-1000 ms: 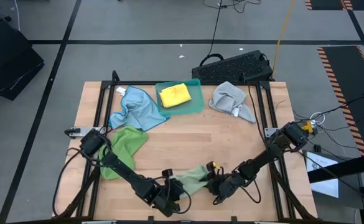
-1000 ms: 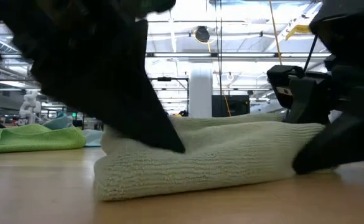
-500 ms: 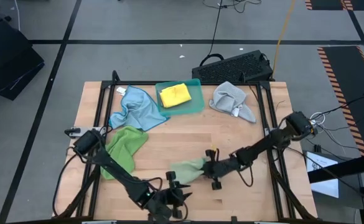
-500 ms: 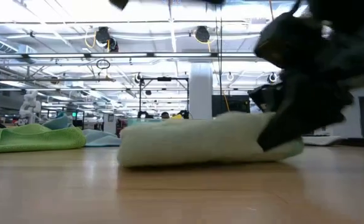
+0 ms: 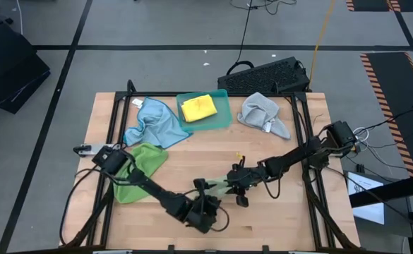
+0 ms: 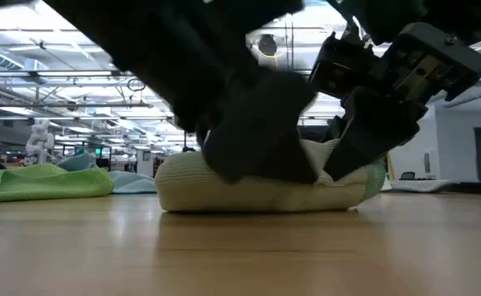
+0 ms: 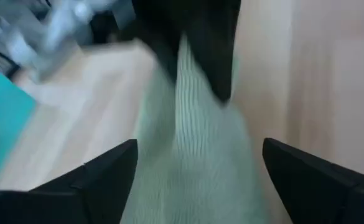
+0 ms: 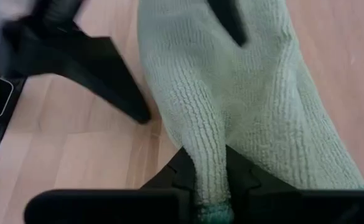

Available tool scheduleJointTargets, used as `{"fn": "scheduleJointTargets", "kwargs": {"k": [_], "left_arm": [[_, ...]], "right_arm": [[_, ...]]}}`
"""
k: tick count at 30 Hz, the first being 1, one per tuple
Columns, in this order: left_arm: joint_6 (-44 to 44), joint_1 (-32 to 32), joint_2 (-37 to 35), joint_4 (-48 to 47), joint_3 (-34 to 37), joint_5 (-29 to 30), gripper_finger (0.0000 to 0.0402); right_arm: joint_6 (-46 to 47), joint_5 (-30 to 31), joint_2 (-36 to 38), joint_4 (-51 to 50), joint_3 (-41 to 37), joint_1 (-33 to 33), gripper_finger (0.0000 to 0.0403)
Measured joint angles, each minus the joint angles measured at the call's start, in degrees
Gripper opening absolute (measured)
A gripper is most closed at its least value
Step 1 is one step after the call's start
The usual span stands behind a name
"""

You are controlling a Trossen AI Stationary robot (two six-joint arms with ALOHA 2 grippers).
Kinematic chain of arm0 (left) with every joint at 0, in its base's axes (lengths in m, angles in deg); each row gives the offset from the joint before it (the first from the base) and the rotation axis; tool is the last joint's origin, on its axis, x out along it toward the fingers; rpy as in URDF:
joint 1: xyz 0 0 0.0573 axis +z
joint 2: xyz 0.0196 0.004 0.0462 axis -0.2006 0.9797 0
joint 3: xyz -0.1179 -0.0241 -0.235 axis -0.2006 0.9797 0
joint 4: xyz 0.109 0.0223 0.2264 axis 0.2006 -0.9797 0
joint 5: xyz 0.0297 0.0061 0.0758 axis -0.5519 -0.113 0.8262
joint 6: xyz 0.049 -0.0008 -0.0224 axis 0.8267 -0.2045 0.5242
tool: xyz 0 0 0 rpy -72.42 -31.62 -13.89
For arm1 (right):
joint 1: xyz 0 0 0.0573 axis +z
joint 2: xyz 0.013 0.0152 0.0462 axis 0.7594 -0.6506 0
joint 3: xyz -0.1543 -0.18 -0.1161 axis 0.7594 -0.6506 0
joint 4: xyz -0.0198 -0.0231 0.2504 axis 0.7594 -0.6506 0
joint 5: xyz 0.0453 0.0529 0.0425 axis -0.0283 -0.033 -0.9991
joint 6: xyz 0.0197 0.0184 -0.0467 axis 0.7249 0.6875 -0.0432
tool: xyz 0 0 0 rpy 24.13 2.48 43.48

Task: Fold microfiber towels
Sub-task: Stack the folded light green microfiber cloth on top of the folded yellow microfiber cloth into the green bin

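A pale green towel [image 5: 219, 188] lies bunched into a long roll on the table, near the middle front. My right gripper [image 5: 233, 182] is shut on its right end. My left gripper [image 7: 200, 146] is open, one finger [image 7: 107, 180] on each side of the towel [image 7: 194, 155] at its left end. A bright green towel [image 5: 139, 169], a light blue one [image 5: 153, 123] and a grey one [image 5: 262, 113] lie loose on the table. A folded yellow one [image 5: 199, 107] sits in the teal tray [image 5: 224, 116]. My right gripper pinches a raised fold [image 8: 210, 155] of the pale green towel between its two fingers, at the towel's right end. It comes slanting down from the table's right. The rest of the towel [image 6: 224, 185] lies on the table. Whether my left gripper touches the towel, I cannot tell.
A black keyboard-like thing [image 5: 270, 76] sits beyond the table's far edge. Bare wood [image 5: 277, 226] shows at the front right and in the middle of the table. The table frame's black rails [image 5: 299, 127] run along both sides.
My right gripper has gone from the near edge toward the table's middle, rising and rolling, and has dragged the pale green towel along the table with it. My left gripper came off the towel, then followed it away from the near edge.
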Motion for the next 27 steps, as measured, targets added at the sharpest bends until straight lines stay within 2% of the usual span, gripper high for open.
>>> {"fn": "scheduleJointTargets", "kwargs": {"k": [4, 7, 10, 15, 16, 21, 27], "left_arm": [[-1.1, 2.9, 0.1, -2.6, 0.0, -9.8, 0.0346], [-0.1, 3.8, 0.0, -1.7, 0.0, -11.5, 0.0302], [1.3, 4.1, 0.1, -2.2, 0.0, -9.7, 0.0220], [6.3, 3.9, -1.8, -4.3, 0.0, -7.1, 0.0036], [6.6, 4.1, -2.3, -5.0, 0.0, -6.7, 0.0024], [13.9, 5.6, -5.8, -10.4, 0.0, -3.6, 0.0032], [26.2, 11.5, -12.8, -14.8, 0.0, -2.7, 0.0016]], "right_arm": [[0.0, -0.1, 0.0, 0.0, 0.0, -0.6, 0.0028], [0.0, -0.7, 0.1, 0.0, 0.0, -1.1, 0.0029], [0.0, -2.1, 0.4, -0.2, 0.1, -1.7, 0.0031], [0.0, -0.8, 4.7, -4.6, 0.1, -1.8, 0.0060], [-0.2, -0.7, 6.2, -6.0, 0.2, -1.8, 0.0071], [-3.3, 0.8, 15.9, -17.1, 0.1, -0.6, 0.0132], [-6.4, 17.9, 28.9, -32.5, -0.7, 1.9, 0.0173]]}}
